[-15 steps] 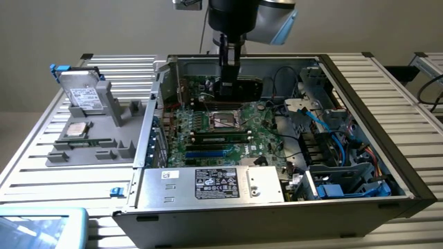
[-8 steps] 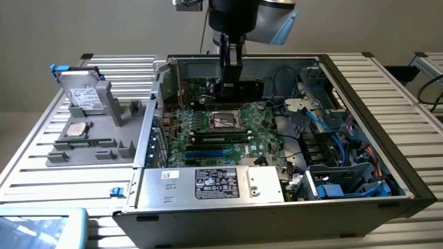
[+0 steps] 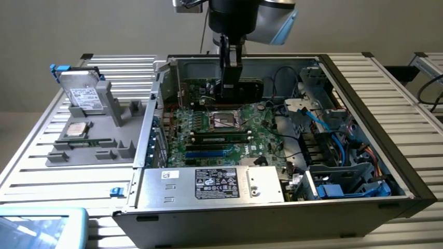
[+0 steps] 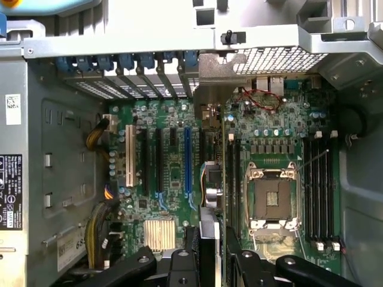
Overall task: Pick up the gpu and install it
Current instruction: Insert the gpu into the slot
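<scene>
The gpu shows as a thin black card standing on edge inside the open computer case, above the green motherboard near the case's back wall. My gripper reaches down from above and is shut on the card's upper edge. In the wrist view the gpu appears edge-on with its metal bracket toward the rear slot covers. It hangs between the blue slot and the CPU socket, held by my gripper with black fingers on either side.
A grey holder at the exterior view's left carries a silver hard drive standing up and a small square CPU chip lying flat. The power supply sits at the case's front. Blue and black cables fill the case's right side.
</scene>
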### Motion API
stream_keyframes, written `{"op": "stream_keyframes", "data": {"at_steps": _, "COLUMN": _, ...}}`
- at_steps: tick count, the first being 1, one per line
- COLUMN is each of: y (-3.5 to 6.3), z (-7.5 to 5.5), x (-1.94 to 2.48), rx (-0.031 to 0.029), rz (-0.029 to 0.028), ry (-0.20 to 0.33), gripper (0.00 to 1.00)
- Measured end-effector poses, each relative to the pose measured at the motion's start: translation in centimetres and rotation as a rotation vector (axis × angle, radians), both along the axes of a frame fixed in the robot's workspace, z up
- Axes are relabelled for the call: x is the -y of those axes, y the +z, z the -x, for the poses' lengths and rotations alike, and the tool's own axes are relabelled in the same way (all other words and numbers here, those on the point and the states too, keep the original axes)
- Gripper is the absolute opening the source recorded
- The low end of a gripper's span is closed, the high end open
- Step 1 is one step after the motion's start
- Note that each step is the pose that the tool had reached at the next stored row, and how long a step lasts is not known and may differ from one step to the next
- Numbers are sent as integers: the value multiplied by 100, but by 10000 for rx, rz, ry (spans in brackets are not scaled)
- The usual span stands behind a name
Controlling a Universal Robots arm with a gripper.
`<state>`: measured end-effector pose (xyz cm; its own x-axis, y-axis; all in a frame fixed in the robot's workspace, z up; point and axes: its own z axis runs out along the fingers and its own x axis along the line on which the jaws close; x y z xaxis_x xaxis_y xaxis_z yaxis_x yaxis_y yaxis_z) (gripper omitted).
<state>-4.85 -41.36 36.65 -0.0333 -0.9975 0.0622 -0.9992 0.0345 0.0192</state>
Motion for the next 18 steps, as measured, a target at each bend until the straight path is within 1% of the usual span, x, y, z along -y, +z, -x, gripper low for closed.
{"op": "stream_keyframes", "data": {"at_steps": 1, "y": -8, "z": 0, "x": 0, "rx": 0, "rz": 27, "ry": 0, "gripper": 28}}
{"op": "stream_keyframes", "data": {"at_steps": 4, "y": -26, "z": 0, "x": 2, "rx": 40, "rz": 31, "ry": 0, "gripper": 28}}
{"op": "stream_keyframes", "data": {"at_steps": 5, "y": -30, "z": 4, "x": 4, "rx": 68, "rz": 33, "ry": 0, "gripper": 28}}
{"op": "stream_keyframes", "data": {"at_steps": 8, "y": -44, "z": 11, "x": 6, "rx": 86, "rz": 34, "ry": 4, "gripper": 28}}
{"op": "stream_keyframes", "data": {"at_steps": 11, "y": -60, "z": 23, "x": 8, "rx": 152, "rz": 49, "ry": 4, "gripper": 28}}
{"op": "stream_keyframes", "data": {"at_steps": 15, "y": -73, "z": 23, "x": 11, "rx": 153, "rz": 51, "ry": 9, "gripper": 28}}
{"op": "stream_keyframes", "data": {"at_steps": 16, "y": -80, "z": 25, "x": 11, "rx": 155, "rz": 66, "ry": 9, "gripper": 28}}
{"op": "stream_keyframes", "data": {"at_steps": 18, "y": -96, "z": 27, "x": 11, "rx": 154, "rz": 70, "ry": 10, "gripper": 28}}
